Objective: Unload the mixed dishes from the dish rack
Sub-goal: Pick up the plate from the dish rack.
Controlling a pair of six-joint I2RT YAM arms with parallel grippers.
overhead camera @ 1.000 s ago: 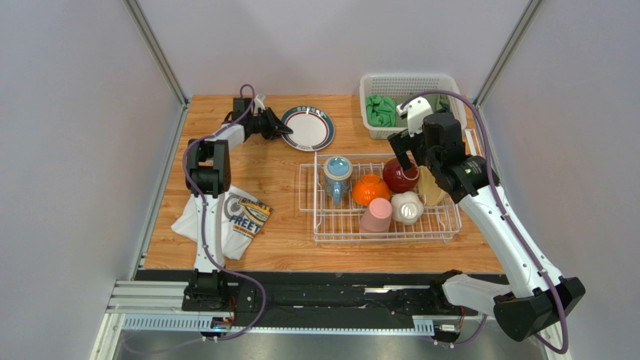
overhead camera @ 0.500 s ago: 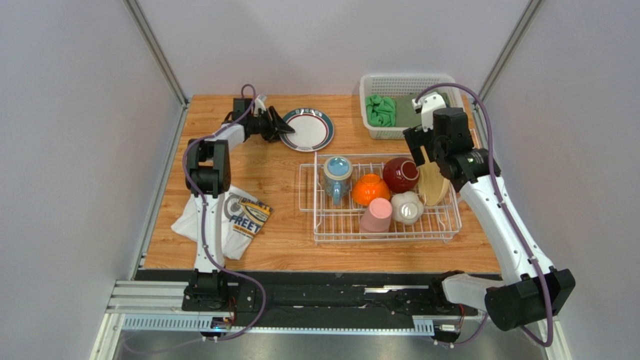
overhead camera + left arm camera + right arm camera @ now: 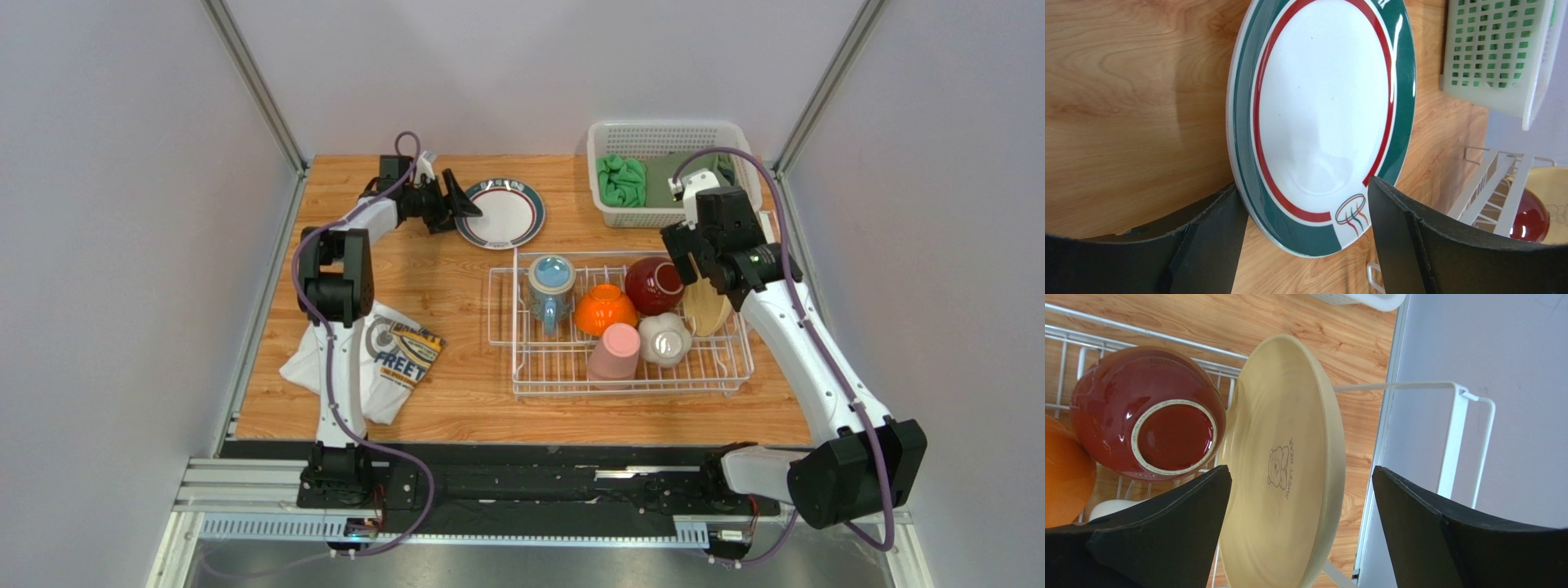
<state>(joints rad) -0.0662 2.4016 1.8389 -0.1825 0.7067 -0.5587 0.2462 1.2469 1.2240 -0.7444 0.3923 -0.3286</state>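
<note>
A white plate with a green and red rim [image 3: 501, 212] [image 3: 1321, 116] lies flat on the table behind the dish rack [image 3: 528, 368]. My left gripper [image 3: 456, 200] [image 3: 1306, 239] is open, its fingers either side of the plate's near rim. In the rack sit a light-blue mug [image 3: 551, 284], orange bowl [image 3: 604, 309], dark red bowl [image 3: 653, 286] [image 3: 1149, 422], pink cup [image 3: 615, 352] and small white bowl [image 3: 665, 339]. A tan plate [image 3: 705, 306] [image 3: 1284, 471] stands on edge at the rack's right end. My right gripper [image 3: 702, 263] [image 3: 1301, 478] is open around it, not touching.
A white perforated basket [image 3: 724, 137] with green cloths [image 3: 622, 180] stands at the back right. A printed white T-shirt [image 3: 368, 355] lies at the front left by the left arm. The right wall runs close beside the rack's right end.
My left gripper has opened and let go of the green-rimmed plate. My right gripper has moved right and down over the tan plate, its jaws slightly narrower.
</note>
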